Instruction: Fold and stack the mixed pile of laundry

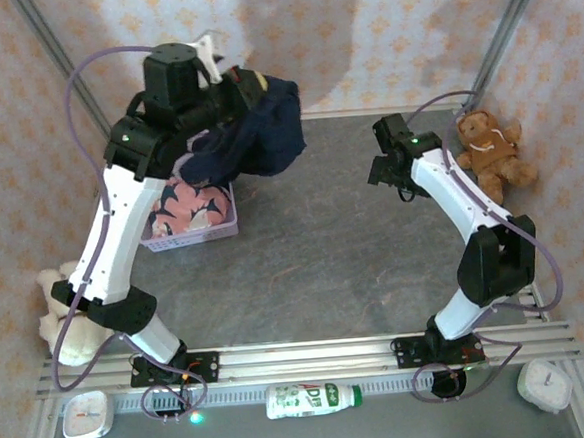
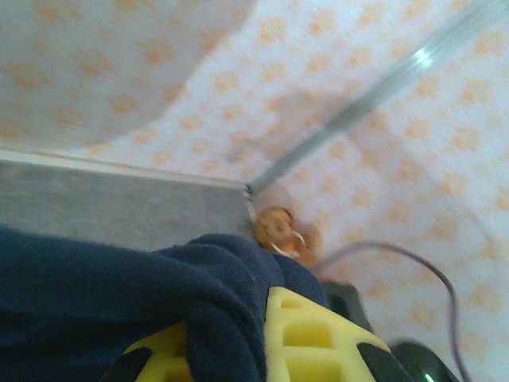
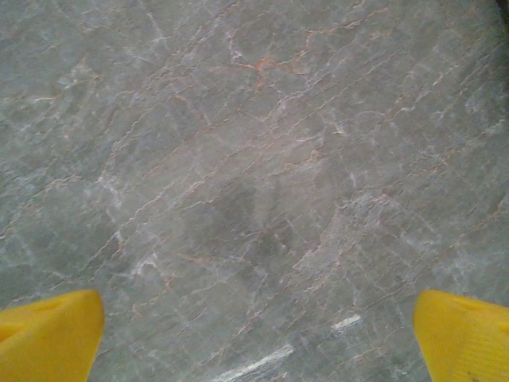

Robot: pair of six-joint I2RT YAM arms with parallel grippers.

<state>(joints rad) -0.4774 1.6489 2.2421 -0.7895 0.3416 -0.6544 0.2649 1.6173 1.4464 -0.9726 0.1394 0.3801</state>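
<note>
**Early stage of the task.** The left gripper is clenched on a fold of the navy garment. It holds the garment aloft at the far left, above the far side of the lavender basket. The cloth hangs bunched and appears clear of the table. In the left wrist view we see navy cloth pinched between the yellow fingers. The shark-print garment lies crumpled inside the basket. The right gripper hovers right of centre, its jaws spread wide and empty over bare table top.

We judge that nothing is yet folded or stacked. Both garments have to be laid flat, folded and placed one on the other.

**Surface and room.** The table top is grey, marble-veined and bare in the middle. The walls carry pale paper with an orange flower motif, and metal posts stand in the far corners. A brown teddy bear sits at the far right and a cream teddy bear at the near left. A bottle lies along the near edge.
</note>
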